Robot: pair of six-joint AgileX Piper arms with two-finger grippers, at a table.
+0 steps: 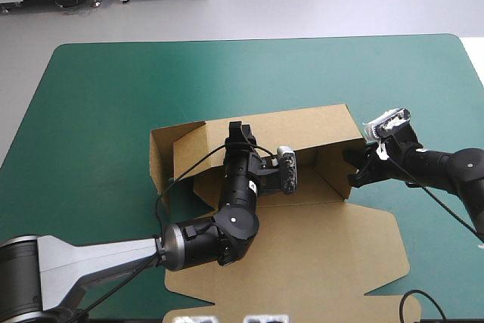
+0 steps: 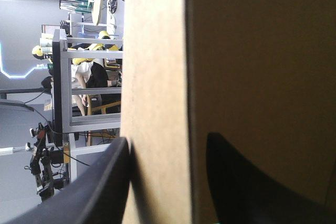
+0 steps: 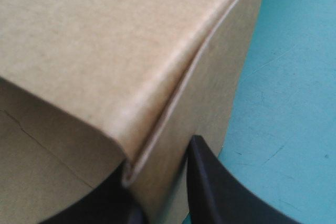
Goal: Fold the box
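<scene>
The brown box lies in the middle of the table with its walls raised and its lid flat toward the near edge. My left gripper reaches over the tray to the far wall. In the left wrist view that wall's upright edge stands between the black fingers of the left gripper, which is about half open. My right gripper is at the box's right wall. The right wrist view shows this gripper pinching the folded double wall, one finger inside and one outside.
Teal-green cover lies bare on all sides of the box, widest toward the left and far edges. The flat lid reaches close to the table's near edge.
</scene>
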